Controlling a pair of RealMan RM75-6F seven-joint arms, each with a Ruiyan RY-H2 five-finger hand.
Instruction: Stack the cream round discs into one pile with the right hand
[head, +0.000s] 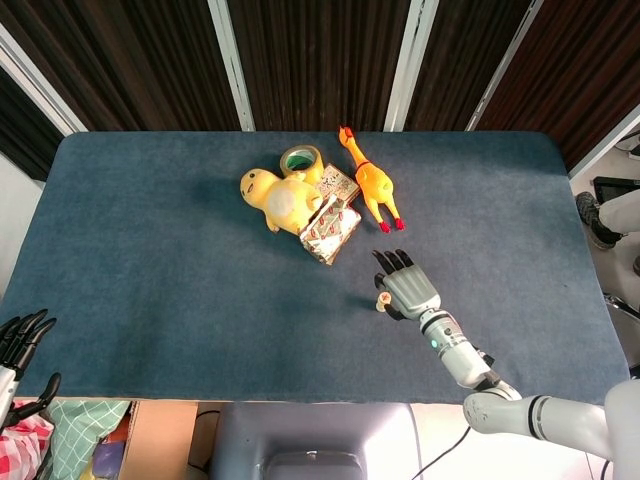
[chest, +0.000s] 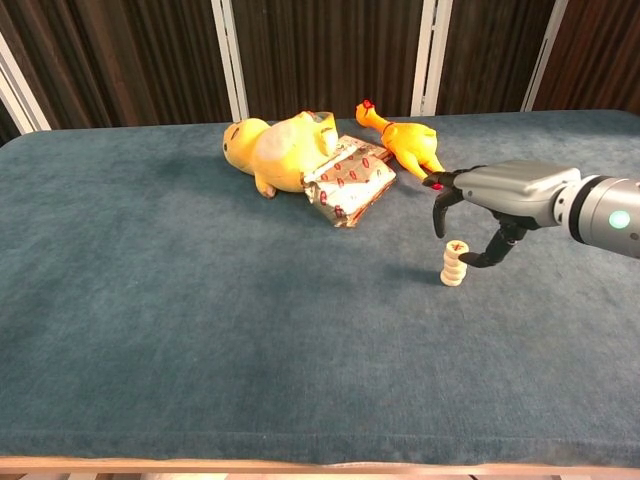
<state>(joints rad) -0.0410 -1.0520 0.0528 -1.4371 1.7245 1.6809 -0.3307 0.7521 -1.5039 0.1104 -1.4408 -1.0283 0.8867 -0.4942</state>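
Note:
A small pile of cream round discs (chest: 453, 265) stands upright on the blue table (chest: 200, 320), right of the middle; in the head view the pile (head: 382, 298) peeks out at the hand's left edge. My right hand (chest: 500, 190) hovers just above and to the right of it, palm down. Its fingers (chest: 440, 205) curve down on either side of the top disc with a small gap, holding nothing. My left hand (head: 20, 345) hangs off the table's near left corner with its fingers spread and empty.
A yellow duck plush (chest: 275, 150), a foil snack packet (chest: 350, 180) and a rubber chicken (chest: 405, 140) lie at the back centre. A tape roll (head: 300, 160) and a small box (head: 338, 183) sit behind them. Table edges run all round.

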